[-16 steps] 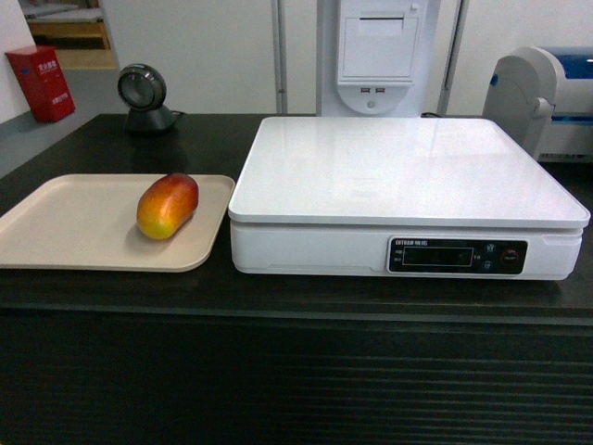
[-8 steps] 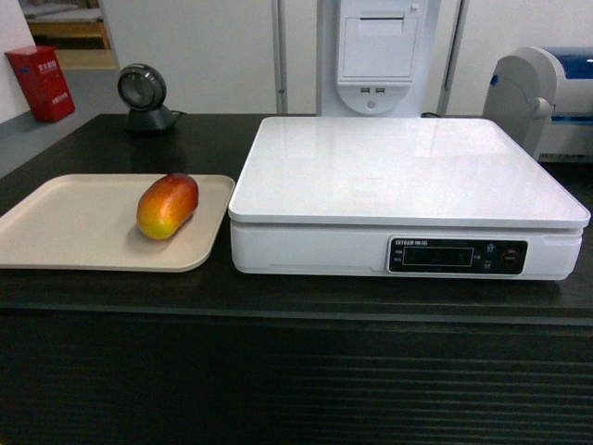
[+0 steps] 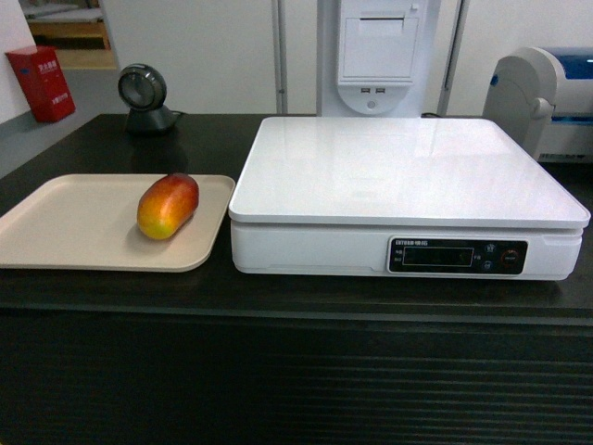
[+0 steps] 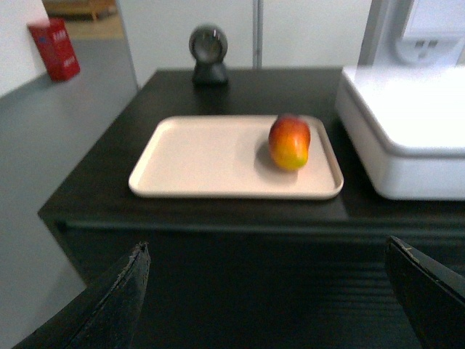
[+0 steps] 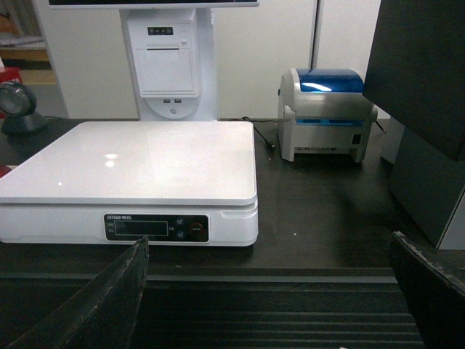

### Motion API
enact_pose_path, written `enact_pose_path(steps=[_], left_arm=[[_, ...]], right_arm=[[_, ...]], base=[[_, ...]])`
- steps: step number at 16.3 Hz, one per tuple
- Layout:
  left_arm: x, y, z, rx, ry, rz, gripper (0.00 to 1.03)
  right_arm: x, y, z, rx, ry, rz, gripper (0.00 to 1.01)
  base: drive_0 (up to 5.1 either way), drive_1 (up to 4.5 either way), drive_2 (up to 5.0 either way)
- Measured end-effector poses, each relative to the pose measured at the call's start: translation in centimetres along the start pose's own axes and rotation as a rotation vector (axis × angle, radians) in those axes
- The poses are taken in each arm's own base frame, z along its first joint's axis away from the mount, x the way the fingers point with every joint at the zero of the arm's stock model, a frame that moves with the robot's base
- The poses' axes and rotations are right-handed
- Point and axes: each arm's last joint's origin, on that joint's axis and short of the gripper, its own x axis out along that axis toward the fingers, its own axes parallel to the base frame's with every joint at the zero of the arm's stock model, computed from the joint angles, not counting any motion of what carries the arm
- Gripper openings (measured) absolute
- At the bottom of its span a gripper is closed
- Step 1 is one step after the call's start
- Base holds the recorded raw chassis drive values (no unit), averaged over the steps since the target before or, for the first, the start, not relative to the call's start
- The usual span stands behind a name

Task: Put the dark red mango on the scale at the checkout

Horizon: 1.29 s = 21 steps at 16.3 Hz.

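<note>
Black and broad, the checkout (image 3: pixel 139 292) ran across the scene with its ribbed front panel facing the robot, white walls and a receipt-printer stand (image 3: pixel 375 56) behind it. On its top the dark red mango (image 3: pixel 168 206) lay on its side on a beige tray (image 3: pixel 65 227), toward the tray's right edge and just beside the scale (image 3: pixel 408 199), though not touching it.

The fruit looked firm and moderately heavy for its size, with smooth, probably slippery skin that could bruise under a hard pinch. The likeliest hold was across its narrower middle, jaws closing on the two long flanks, so the rounded ends could not squirt out.

Its far end was deep red, blending through orange to yellow at the near end; the oval was plump, unmarked and slightly glossy.

From the left wrist view the left gripper (image 4: pixel 276 298) hung low in front of the counter, its dark fingers (image 4: pixel 116 302) spread wide with nothing between them. The right gripper (image 5: pixel 280 298) was likewise released and empty, facing the scale's black display strip (image 5: pixel 156 228). A blue-topped label printer (image 5: pixel 328 113) stood right of the scale, and a round scanner (image 3: pixel 144 95) sat at the counter's back left.
</note>
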Motion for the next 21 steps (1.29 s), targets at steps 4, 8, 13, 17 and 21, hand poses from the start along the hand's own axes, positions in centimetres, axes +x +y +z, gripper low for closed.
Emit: enact_pose_path(steps=[4,8,13,17,21], left_arm=[[0.1,-0.2,0.3,0.001,-0.008,-0.015,0.98],[5.4,1.2,3.8,-0.003,-0.059,-0.077,0.98],[9.4,1.9,4.4,-0.004,0.044,-0.118,0.98],[12.7,2.0,5.9,-0.004,0.085,-0.14,0.98],[15.3,2.0,6.9,-0.011,0.145,-0.148,0.98]], right_arm=[[0.0,0.0,0.0,0.0,0.0,0.0,0.98],[0.0,0.0,0.0,0.0,0.0,0.0,0.98],[0.0,0.0,0.0,0.0,0.0,0.0,0.98],[0.0,0.0,0.0,0.0,0.0,0.0,0.98],[0.0,0.0,0.0,0.0,0.0,0.0,0.98]], base=[[0.0,0.0,0.0],[0.0,0.0,0.0],[0.0,0.0,0.0],[0.0,0.0,0.0],[0.0,0.0,0.0]])
